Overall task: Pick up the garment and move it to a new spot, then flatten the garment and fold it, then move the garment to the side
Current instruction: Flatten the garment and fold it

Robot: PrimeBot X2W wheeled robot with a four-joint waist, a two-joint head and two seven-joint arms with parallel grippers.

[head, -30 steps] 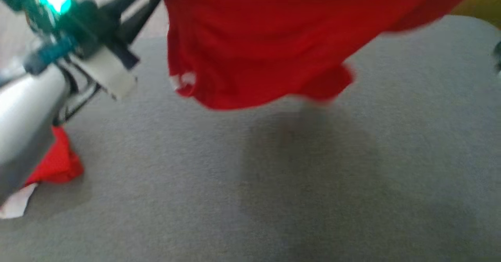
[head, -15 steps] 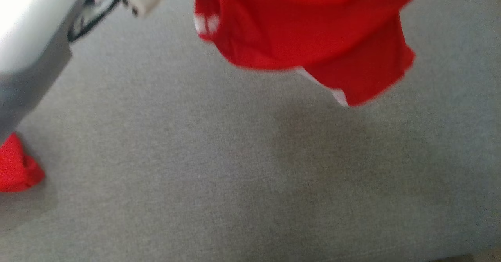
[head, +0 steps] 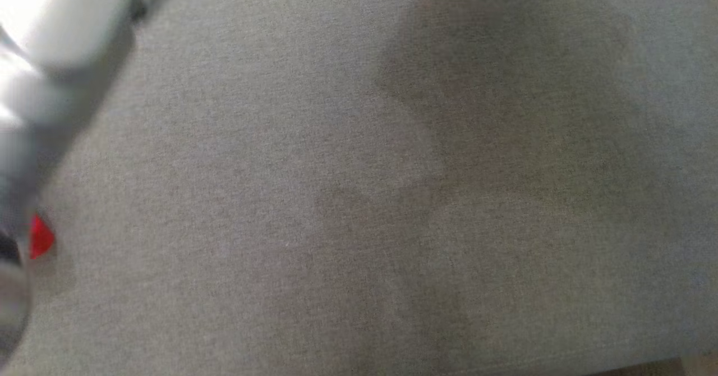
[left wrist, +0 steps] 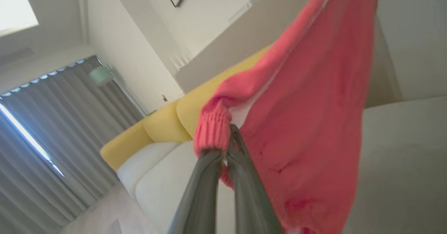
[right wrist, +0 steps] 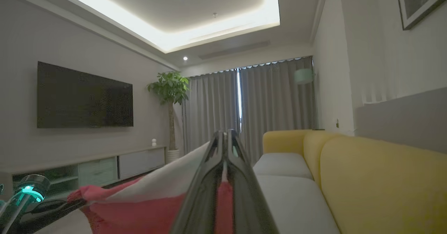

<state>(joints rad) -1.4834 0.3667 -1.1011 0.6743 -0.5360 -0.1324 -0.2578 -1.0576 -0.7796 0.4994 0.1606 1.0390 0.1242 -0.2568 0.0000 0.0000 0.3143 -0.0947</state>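
Red, with a white inner face, the garment hangs in the air between the two arms. The left wrist view gives its ribbed cuff nipped tight in the left gripper. The right wrist view has the right gripper pressed closed on a red-and-white edge. The head view offers a grey fabric surface, shadowed, and a red scrap at its left. Beyond stand a yellow sofa, grey curtains and a wall television.
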